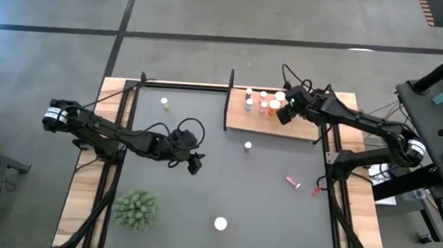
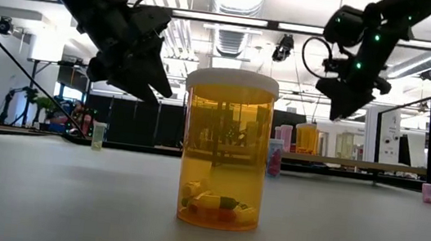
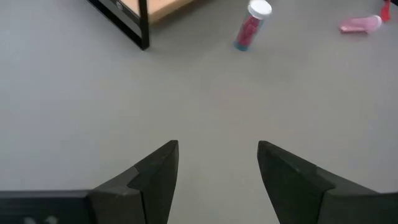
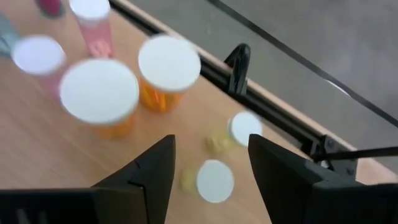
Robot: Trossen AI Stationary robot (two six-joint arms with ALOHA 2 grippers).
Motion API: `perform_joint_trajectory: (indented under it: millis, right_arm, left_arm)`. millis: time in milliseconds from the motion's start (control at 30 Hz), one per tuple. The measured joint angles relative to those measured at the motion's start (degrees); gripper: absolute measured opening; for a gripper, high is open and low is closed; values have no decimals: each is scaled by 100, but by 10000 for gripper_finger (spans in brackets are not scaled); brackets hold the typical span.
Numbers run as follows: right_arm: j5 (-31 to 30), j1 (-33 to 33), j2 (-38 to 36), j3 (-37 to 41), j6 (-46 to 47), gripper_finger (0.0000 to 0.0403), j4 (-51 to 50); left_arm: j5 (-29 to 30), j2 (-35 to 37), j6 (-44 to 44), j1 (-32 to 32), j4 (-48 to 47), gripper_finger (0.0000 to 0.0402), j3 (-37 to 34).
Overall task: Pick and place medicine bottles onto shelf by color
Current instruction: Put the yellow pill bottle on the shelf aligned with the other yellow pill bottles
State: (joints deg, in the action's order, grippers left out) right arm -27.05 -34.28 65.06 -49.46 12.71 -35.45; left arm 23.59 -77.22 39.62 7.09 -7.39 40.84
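The shelf (image 1: 265, 121) is a light-brown board at the mat's far right. Several bottles stand on it: two orange ones (image 4: 99, 96) (image 4: 166, 68), two pink ones, a red one, a blue one and two small yellow-green ones (image 4: 244, 129) (image 4: 214, 180). My right gripper (image 4: 211, 143) hangs open above them, touching none. My left gripper (image 3: 217, 149) is open over bare mat at mid-table (image 1: 195, 167). On the mat a red bottle (image 3: 252, 25) stands upright, a pink bottle (image 1: 293, 181) lies on its side, and a large orange bottle (image 2: 225, 150) stands near the front edge.
A small white-capped bottle (image 1: 164, 102) stands at the mat's far left. A spiky green plant (image 1: 136, 209) sits at the near left. Black posts (image 1: 231, 82) rise at the shelf's corners. The upright red bottle stands between the two arms.
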Motion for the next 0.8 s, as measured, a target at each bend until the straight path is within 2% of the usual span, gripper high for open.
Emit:
perform_joint_trajectory:
  millis: [300,400,533,800]
  right_arm:
    - [5,302,-2,-812,-276,192,-177]
    - [19,460,-2,-1008,-328,191,-179]
    - [26,624,-2,-1198,-450,191,-176]
    - [46,691,-2,-1406,-592,190,-179]
  left_arm:
    - [1414,129,-9,-96,-131,203,91]
    - [1641,284,-4,-338,-349,203,152]
    - [1894,526,0,-890,-570,203,111]
    - [1844,707,56,-2507,-1202,203,78]
